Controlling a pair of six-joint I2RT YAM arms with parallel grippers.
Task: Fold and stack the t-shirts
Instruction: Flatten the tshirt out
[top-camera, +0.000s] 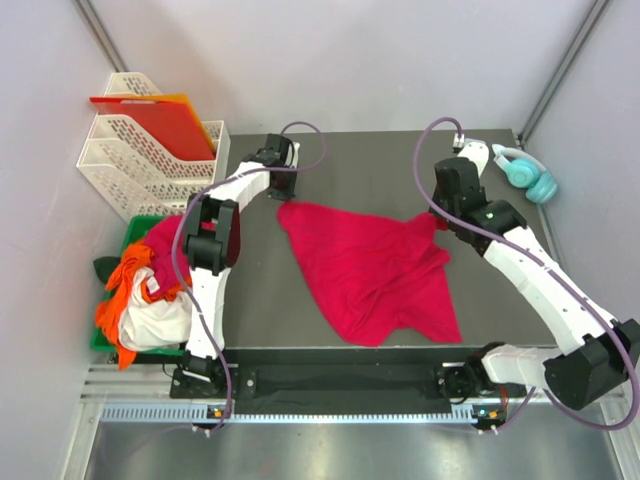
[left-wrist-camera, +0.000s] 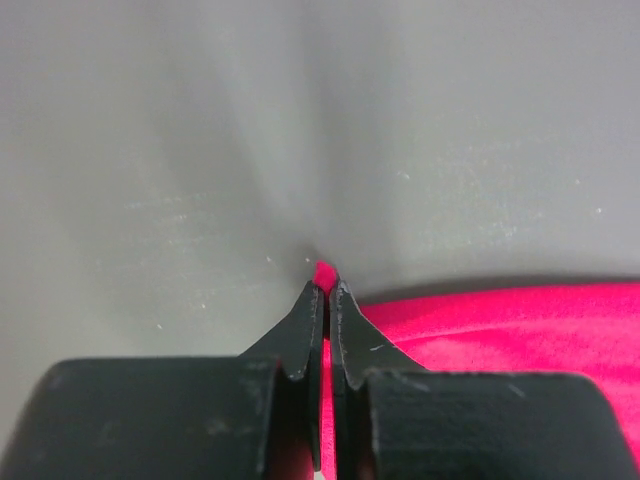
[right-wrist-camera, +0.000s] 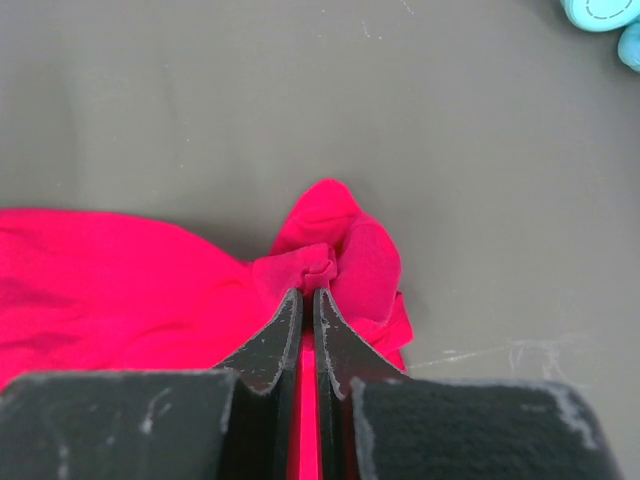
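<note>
A crimson-red t-shirt (top-camera: 375, 270) lies crumpled and partly spread on the dark table. My left gripper (top-camera: 288, 200) is shut on its far left corner; in the left wrist view a bit of red cloth (left-wrist-camera: 324, 272) pokes out between the tips of the left gripper (left-wrist-camera: 327, 288). My right gripper (top-camera: 438, 218) is shut on the shirt's far right corner; the right wrist view shows bunched red cloth (right-wrist-camera: 345, 250) pinched at the tips of the right gripper (right-wrist-camera: 308, 295). More shirts, orange, white and pinkish-red (top-camera: 150, 290), are heaped in a green bin (top-camera: 128, 232) at the left.
White stacked paper trays (top-camera: 150, 160) hold a stiff red-orange sheet (top-camera: 150, 118) at the far left. Teal headphones (top-camera: 528, 172) lie at the table's far right corner, also at the top right of the right wrist view (right-wrist-camera: 605, 12). A metal rail runs along the near edge.
</note>
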